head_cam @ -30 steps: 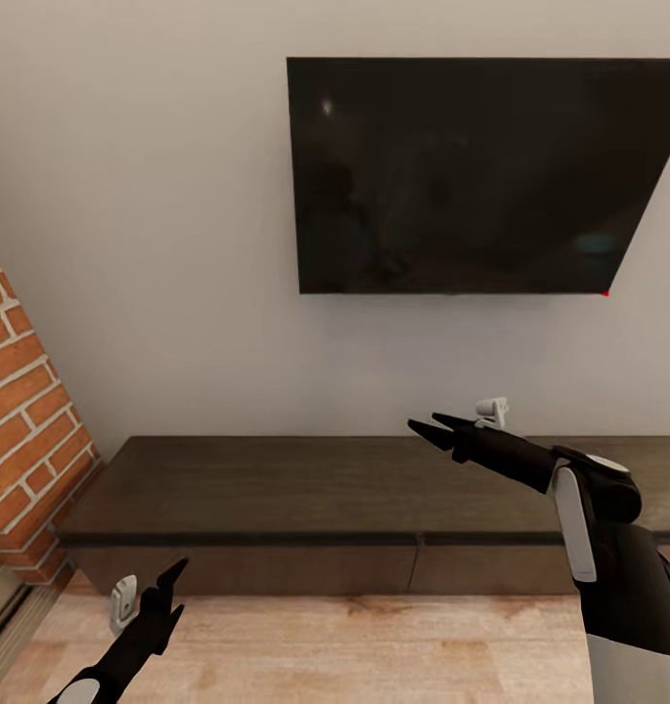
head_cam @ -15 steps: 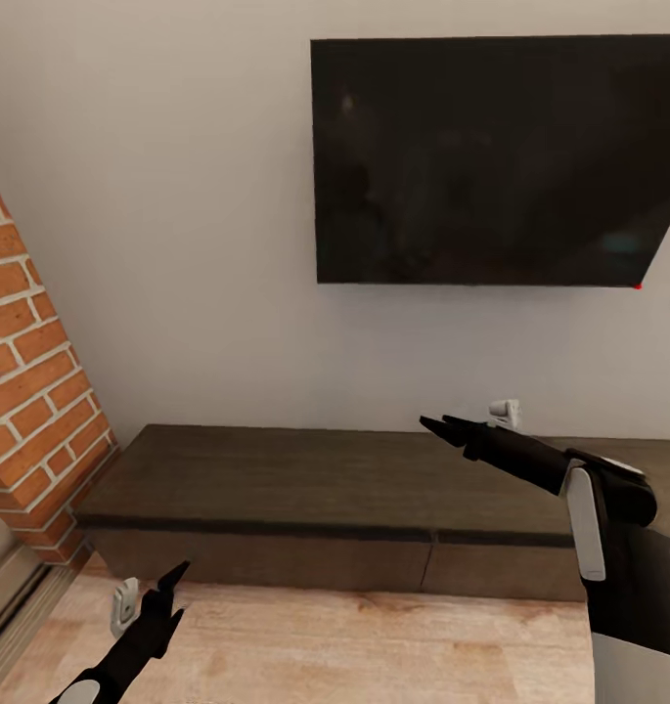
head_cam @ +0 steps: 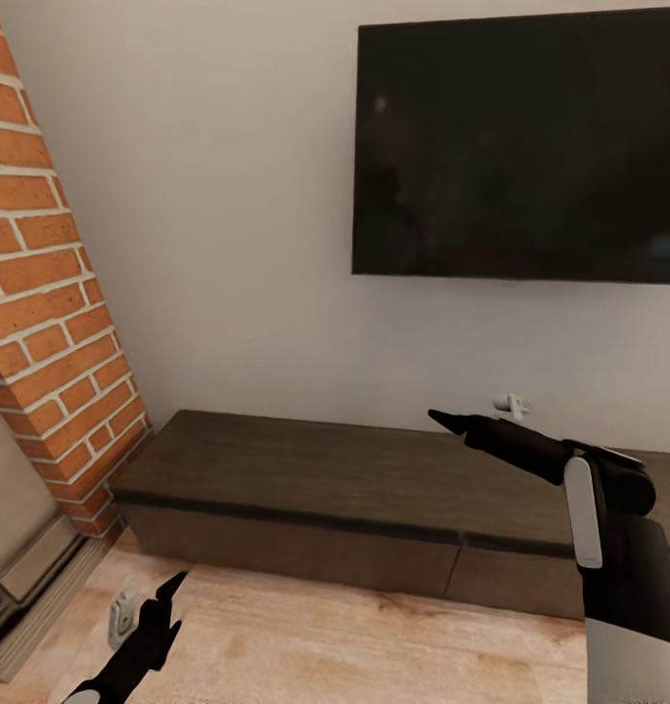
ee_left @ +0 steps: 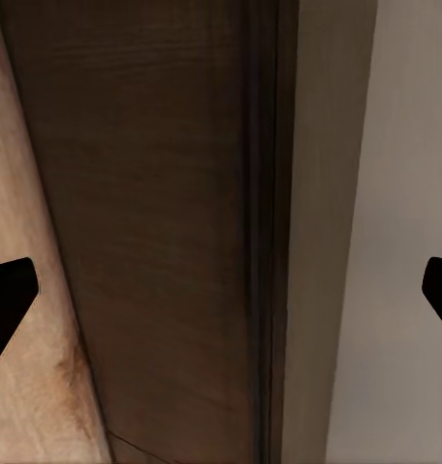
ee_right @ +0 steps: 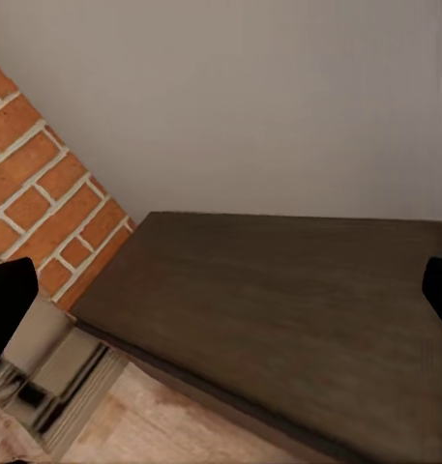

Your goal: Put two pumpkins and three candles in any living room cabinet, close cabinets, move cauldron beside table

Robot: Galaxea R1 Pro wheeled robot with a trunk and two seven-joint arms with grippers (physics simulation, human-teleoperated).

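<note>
left tool: hanging low over the wood floor, in front of the cabinet's left end; fingers spread apart, released, gripping nothing
left wrist view: fingertips sitting at opposite edges, wide apart, cabinet front and floor between them
right tool: reaching out above the cabinet top, right of centre; tips looking close together in head view, but right wrist view is showing fingertips far apart, so released, empty
cabinet: long low dark-brown unit against the wall, fronts looking flush, top bare
brick fireplace surround: rising at the cabinet's left end
TV: hanging on the wall above the cabinet, screen dark
</note>
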